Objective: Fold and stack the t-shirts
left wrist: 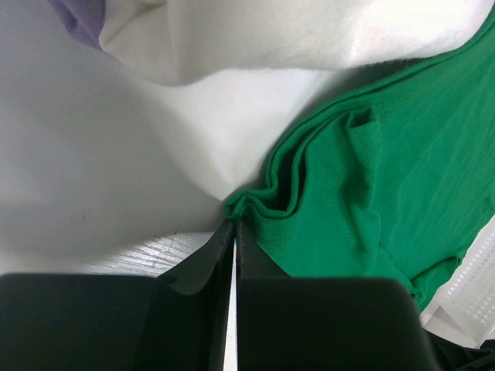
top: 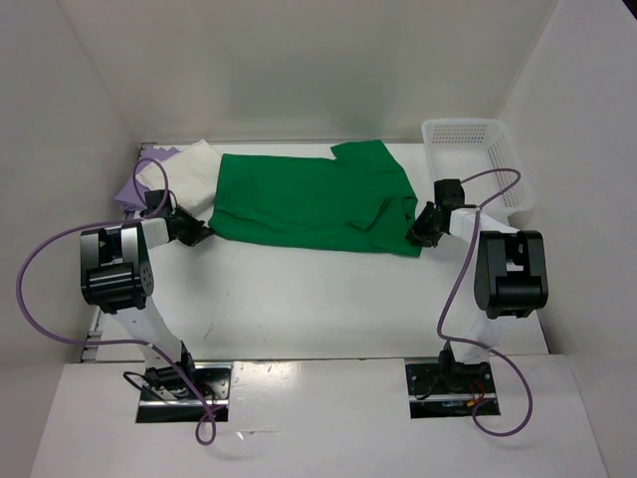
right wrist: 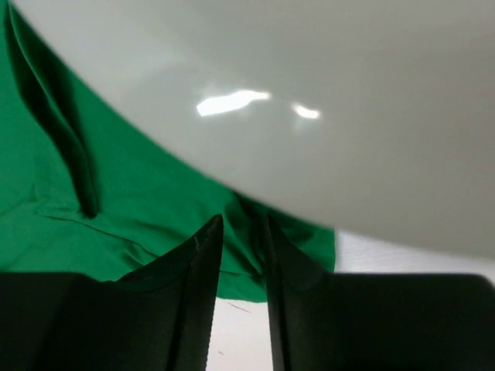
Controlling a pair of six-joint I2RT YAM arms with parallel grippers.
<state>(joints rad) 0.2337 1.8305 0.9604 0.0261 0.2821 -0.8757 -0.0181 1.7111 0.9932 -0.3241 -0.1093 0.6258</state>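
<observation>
- My left end effector (left wrist: 234,224) is clenched: the two fingers stand almost together, with the near left corner of the green t-shirt (top: 309,204) bunched up right at their tips, so I read it as grasping that corner.
- My right end effector (right wrist: 240,220) has its fingers apart, with a clear gap between them. The near right corner of the green cloth lies between the tips, and I cannot see them pressing on it.
- The green t-shirt is spread flat and wide across the far middle of the table (top: 318,299), with one sleeve folded over near its right side.
- The cream t-shirt (top: 189,174) lies at the far left, touching the green one's left edge, just beyond my left end effector.
- The lavender t-shirt (top: 129,189) peeks out from under the cream one at the table's left edge.
- A white mesh basket (top: 473,149) sits at the far right corner, just beside the green shirt's right end.
</observation>
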